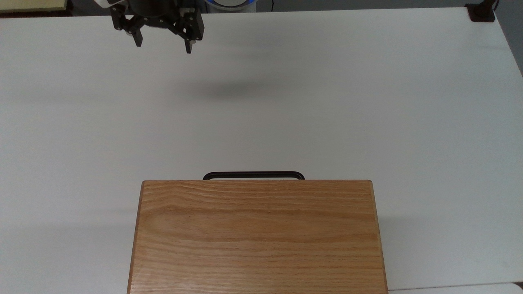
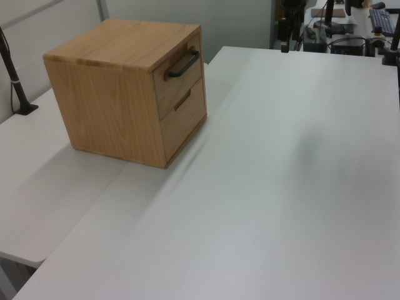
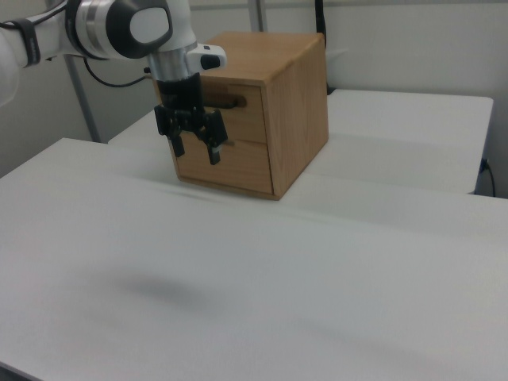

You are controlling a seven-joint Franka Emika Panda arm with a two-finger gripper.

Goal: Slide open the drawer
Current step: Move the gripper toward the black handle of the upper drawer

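Two drawers (image 2: 180, 72), handle (image 1: 253, 175) on the upper only.

Tool (image 3: 197, 151) fingers apart, above white table (image 3: 254, 278); drawer (image 3: 236, 111) closed in cabinet (image 3: 298, 111).

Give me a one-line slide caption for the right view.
Open gripper hangs above the white table, in front of the oak cabinet and its closed drawer.

Grained oak cabinet (image 1: 257, 237), black metal-looking handle (image 1: 253, 175), smooth matt white table (image 1: 367, 102).
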